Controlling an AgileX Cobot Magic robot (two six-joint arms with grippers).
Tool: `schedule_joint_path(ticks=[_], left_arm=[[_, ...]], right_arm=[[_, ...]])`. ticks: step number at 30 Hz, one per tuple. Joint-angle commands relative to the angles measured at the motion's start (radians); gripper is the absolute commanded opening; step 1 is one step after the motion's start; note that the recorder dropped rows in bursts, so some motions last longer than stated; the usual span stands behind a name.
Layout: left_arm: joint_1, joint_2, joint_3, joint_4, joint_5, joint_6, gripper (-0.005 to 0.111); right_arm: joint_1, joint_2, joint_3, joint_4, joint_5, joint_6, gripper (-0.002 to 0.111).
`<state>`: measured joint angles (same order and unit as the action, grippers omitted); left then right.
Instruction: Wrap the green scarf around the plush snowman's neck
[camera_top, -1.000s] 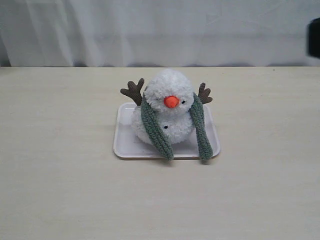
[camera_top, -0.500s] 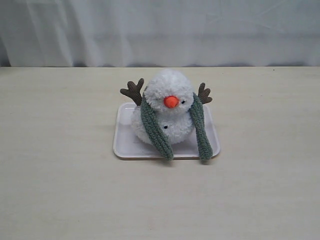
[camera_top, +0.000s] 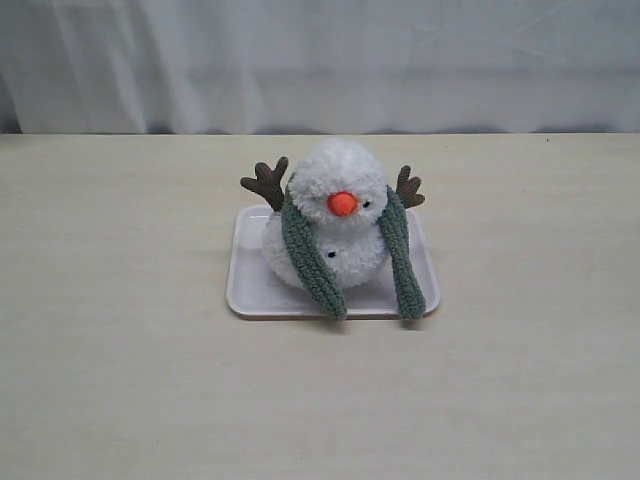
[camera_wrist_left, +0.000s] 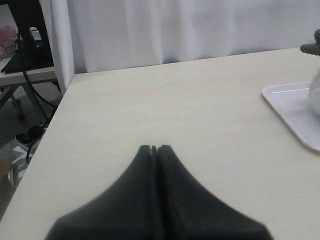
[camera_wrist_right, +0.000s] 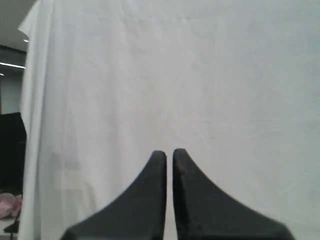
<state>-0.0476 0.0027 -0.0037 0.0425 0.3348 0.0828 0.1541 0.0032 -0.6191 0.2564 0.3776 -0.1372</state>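
The green scarf (camera_top: 312, 262) already lies over the back of the snowman's neck (camera_top: 336, 222). Its two tails hang down the front of the plush snowman (camera_top: 340, 175), one on each side of the carrot nose. The tails are uncrossed, so we judge the wrap only half made. The tail on the left of the exterior view slants inward across the body. The other drops almost straight. Both ends rest at the front rim of the white tray (camera_top: 250, 290) that carries the snowman, in the middle of the tabletop (camera_top: 120, 350).

Each tail's long axis runs from the shoulder down toward the front, so we would take it near its free end and carry it sideways across the throat.

Neither arm shows in the exterior view. The left claw (camera_wrist_left: 154, 148) is pressed together and holds nothing. It is held well above bare tabletop, with a corner of the tray (camera_wrist_left: 295, 107) and a brown twig arm (camera_wrist_left: 312, 48) at the far edge of its view, well apart from it. The right claw (camera_wrist_right: 169, 152) is all but pressed together, with a thin slit between its tips, and holds nothing. It faces only the white curtain (camera_wrist_right: 200, 75), so we cannot tell how it lies from the scarf. We judge the left arm better placed for the tail on its own side.
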Motion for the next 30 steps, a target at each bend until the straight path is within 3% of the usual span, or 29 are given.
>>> schedule_joint_path(ticks=[1,11,30], left_arm=[[0.001,-0.003,0.004,-0.002,-0.010,-0.001,0.000],[0.001,-0.003,0.004,-0.002,-0.010,-0.001,0.000],[0.001,-0.003,0.004,-0.002,-0.012,-0.001,0.000]], right_arm=[[-0.064,-0.003,0.004,-0.010,0.057,0.006,0.004],[-0.063,-0.003,0.004,-0.006,0.194,0.021,0.004],[-0.063,-0.003,0.004,0.000,0.201,0.021,0.004]])
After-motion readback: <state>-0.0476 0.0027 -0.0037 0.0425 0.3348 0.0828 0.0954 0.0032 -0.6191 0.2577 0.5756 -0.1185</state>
